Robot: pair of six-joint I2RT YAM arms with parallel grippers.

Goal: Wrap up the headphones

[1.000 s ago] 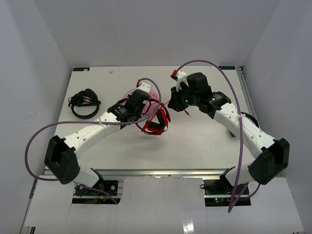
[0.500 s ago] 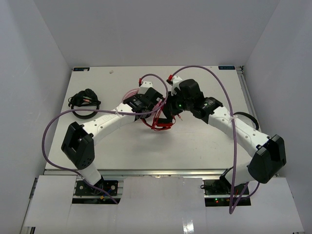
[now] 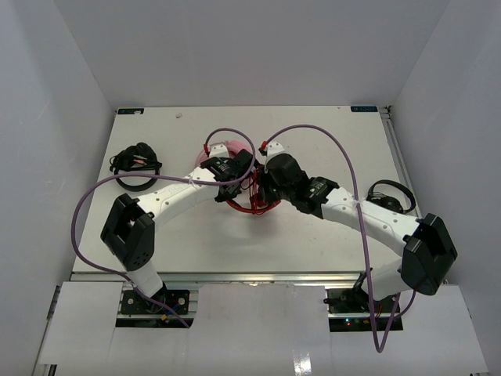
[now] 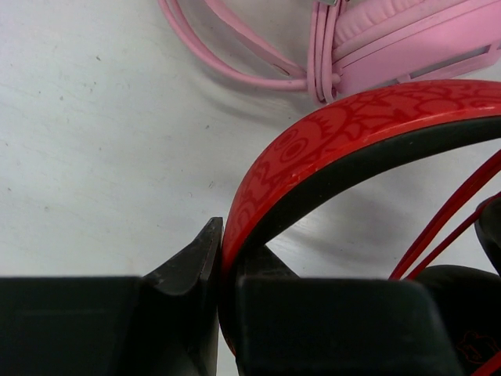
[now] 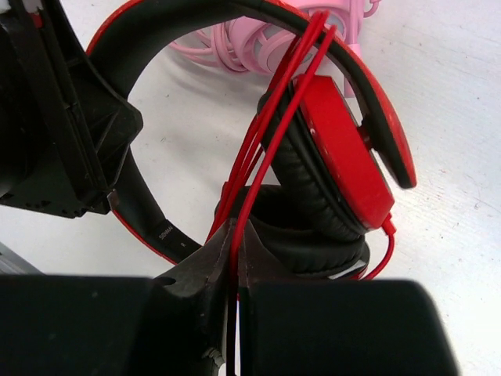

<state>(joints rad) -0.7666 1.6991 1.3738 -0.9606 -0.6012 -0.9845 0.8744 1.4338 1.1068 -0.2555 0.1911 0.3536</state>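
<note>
Currently, the left gripper (image 4: 221, 243) is clamping the red headphones (image 5: 344, 157) by the band (image 4: 337, 133). The right gripper (image 5: 233, 251) is pinching the cable (image 5: 258, 168) running toward one o'clock. Slackening there risks unravelling the loops.

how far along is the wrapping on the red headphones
Done: several cable strands already run across the headphones band and ear cup. In hand: left tool clamps the band, right tool pinches the cable. Left: winding the rest; its free end is hidden.
</note>
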